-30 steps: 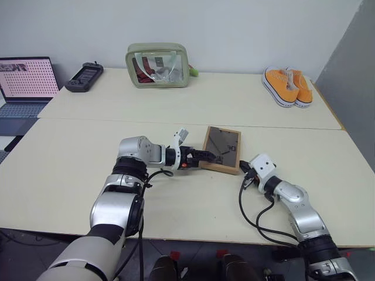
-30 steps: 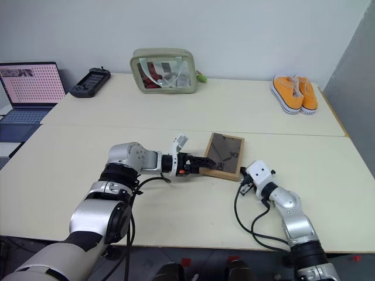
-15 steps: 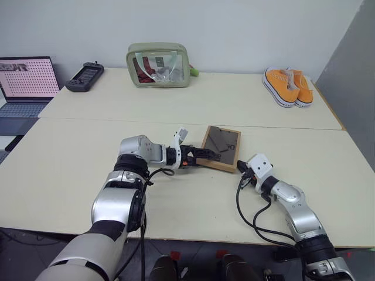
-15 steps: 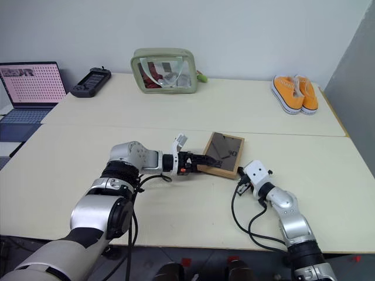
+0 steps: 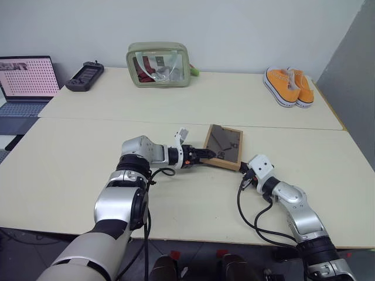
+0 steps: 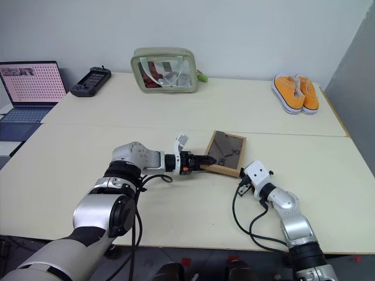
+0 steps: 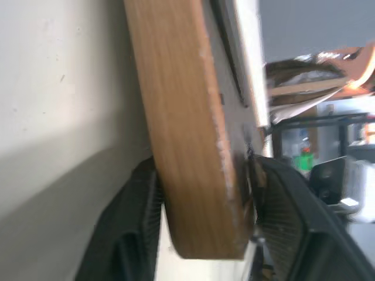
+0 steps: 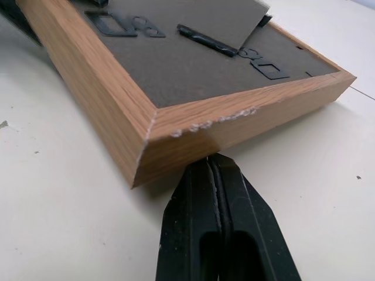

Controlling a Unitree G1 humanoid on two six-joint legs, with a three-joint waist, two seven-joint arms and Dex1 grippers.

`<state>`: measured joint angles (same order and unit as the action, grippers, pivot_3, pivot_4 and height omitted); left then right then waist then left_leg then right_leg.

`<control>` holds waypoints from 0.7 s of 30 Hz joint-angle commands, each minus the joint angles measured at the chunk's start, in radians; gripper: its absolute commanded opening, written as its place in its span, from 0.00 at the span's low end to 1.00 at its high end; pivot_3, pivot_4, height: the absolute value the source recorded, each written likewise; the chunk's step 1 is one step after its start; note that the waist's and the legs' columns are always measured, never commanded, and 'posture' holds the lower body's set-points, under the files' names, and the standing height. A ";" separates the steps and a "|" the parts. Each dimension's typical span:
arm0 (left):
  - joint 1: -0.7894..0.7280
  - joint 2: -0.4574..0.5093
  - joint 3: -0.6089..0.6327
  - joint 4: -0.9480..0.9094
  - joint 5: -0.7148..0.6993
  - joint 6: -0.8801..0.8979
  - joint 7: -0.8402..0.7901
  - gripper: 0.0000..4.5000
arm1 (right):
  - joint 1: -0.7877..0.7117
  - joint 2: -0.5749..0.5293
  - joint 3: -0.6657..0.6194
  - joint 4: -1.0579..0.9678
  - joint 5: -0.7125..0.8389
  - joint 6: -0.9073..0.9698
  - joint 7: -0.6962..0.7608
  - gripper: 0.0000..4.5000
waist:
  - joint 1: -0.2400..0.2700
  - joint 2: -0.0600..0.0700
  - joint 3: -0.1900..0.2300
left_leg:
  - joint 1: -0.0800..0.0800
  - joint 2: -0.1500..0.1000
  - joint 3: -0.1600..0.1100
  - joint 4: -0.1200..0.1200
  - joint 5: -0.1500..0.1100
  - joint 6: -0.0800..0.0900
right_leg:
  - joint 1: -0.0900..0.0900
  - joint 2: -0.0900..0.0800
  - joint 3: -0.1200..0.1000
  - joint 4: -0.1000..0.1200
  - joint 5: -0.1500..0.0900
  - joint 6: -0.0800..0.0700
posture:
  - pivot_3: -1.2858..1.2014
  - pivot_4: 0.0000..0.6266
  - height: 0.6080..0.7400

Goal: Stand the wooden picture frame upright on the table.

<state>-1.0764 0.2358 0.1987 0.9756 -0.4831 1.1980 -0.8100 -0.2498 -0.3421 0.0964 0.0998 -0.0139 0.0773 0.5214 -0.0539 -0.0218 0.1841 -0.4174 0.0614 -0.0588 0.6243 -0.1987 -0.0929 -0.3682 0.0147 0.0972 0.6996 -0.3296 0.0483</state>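
Note:
The wooden picture frame (image 5: pixel 223 146) lies back-up on the table (image 5: pixel 70 158), its dark back panel (image 8: pixel 176 64) and fold-out stand facing up. It looks slightly tilted, with its near edge off the surface. My left gripper (image 5: pixel 203 154) reaches in from the left and is shut on the frame's near left corner. In the left wrist view one black finger (image 7: pixel 132 234) presses each side of the light-wood edge (image 7: pixel 187 146). My right gripper (image 8: pixel 214 170) is shut, and its tips rest against the frame's near right corner (image 8: pixel 146 140) at table level.
At the back of the table stand a green clear-sided pouch (image 5: pixel 157 57), a pair of orange shoes (image 5: pixel 287 85), and a dark handheld controller (image 5: pixel 85 76). An open laptop (image 5: pixel 26 79) sits at the far left. A seam (image 5: pixel 117 121) crosses the tabletop behind the frame.
My left gripper's fingers have closed from wide open onto the frame's corner. The frame has tipped up a little. The right gripper has stayed shut at the frame's near right corner.

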 commanded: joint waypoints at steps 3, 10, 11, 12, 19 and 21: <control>-0.019 -0.014 0.017 -0.018 -0.021 0.024 -0.010 0.29 | 0.018 0.003 -0.001 -0.007 0.012 0.011 0.001 0.00 | 0.001 0.000 0.000 | 0.000 0.000 0.000 0.000 0.000 0.000 | 0.000 0.000 0.000 0.000 0.000 0.000 | 0.52 0.24 1.00; -0.016 -0.014 0.012 -0.037 -0.022 0.043 -0.023 0.29 | 0.018 0.002 -0.003 -0.006 0.012 0.014 0.002 0.00 | 0.001 0.000 0.000 | 0.000 0.000 0.000 0.000 0.000 0.000 | 0.000 0.000 0.000 0.000 0.000 0.000 | 0.52 0.24 1.00; -0.014 -0.013 0.006 -0.045 -0.020 0.036 -0.030 0.29 | 0.016 0.000 -0.005 -0.003 0.012 0.012 0.002 0.00 | 0.002 0.000 0.000 | 0.000 0.000 0.000 0.000 0.000 0.000 | 0.000 0.000 0.000 0.000 0.000 0.000 | 0.52 0.24 1.00; -0.012 -0.013 0.002 -0.052 -0.018 0.030 -0.035 0.29 | 0.014 -0.001 -0.006 -0.001 0.012 0.011 0.003 0.00 | 0.002 0.000 0.000 | 0.000 0.000 0.000 0.000 0.000 0.000 | 0.000 0.000 0.000 0.000 0.000 0.000 | 0.52 0.24 1.00; -0.021 0.041 -0.030 -0.233 -0.018 -0.133 -0.131 0.29 | 0.020 -0.065 -0.054 -0.072 0.052 0.049 0.051 0.00 | 0.004 0.000 0.001 | -0.002 0.000 0.000 0.000 0.000 0.000 | -0.001 0.000 0.000 0.000 0.000 0.000 | 0.52 0.24 1.00; -0.015 0.067 -0.038 -0.304 -0.018 -0.174 -0.155 0.29 | 0.027 -0.104 -0.081 -0.117 0.088 0.086 0.080 0.00 | 0.004 0.000 0.001 | -0.004 0.000 0.000 0.000 0.001 -0.002 | -0.004 0.000 0.000 0.000 0.000 0.000 | 0.52 0.24 1.00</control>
<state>-1.0693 0.2710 0.1559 0.7843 -0.4754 1.0875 -0.9127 -0.2328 -0.4047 0.0701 0.0569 0.0280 0.1272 0.5689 -0.0501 -0.0216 0.1852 -0.4213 0.0616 -0.0586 0.6239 -0.1974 -0.0952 -0.3718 0.0146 0.0973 0.6991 -0.3296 0.0481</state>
